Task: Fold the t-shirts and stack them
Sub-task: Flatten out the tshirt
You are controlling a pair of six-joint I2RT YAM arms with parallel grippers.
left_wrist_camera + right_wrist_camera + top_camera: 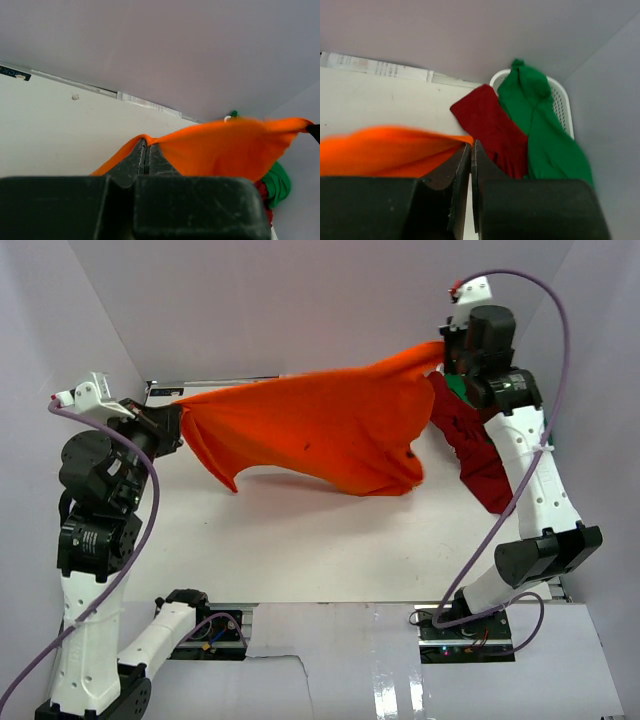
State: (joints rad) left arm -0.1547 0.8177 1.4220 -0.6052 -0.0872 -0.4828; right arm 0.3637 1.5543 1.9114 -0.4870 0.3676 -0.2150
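The orange t-shirt (320,430) hangs stretched in the air between my two grippers, its lower edge sagging above the table. My left gripper (172,425) is shut on its left end, seen in the left wrist view (146,142) with orange cloth (225,147) pinched at the tips. My right gripper (445,350) is shut on its right end, seen in the right wrist view (471,146) with the orange cloth (385,150) beside it. The dark red t-shirt (478,445) lies crumpled at the right, partly behind the right arm. The green t-shirt (540,125) drapes out of a basket.
A white plastic basket (559,100) stands at the far right corner against the wall. White enclosure walls stand at the back and both sides. The white table surface (300,540) lies below the shirt. The arm bases sit at the near edge.
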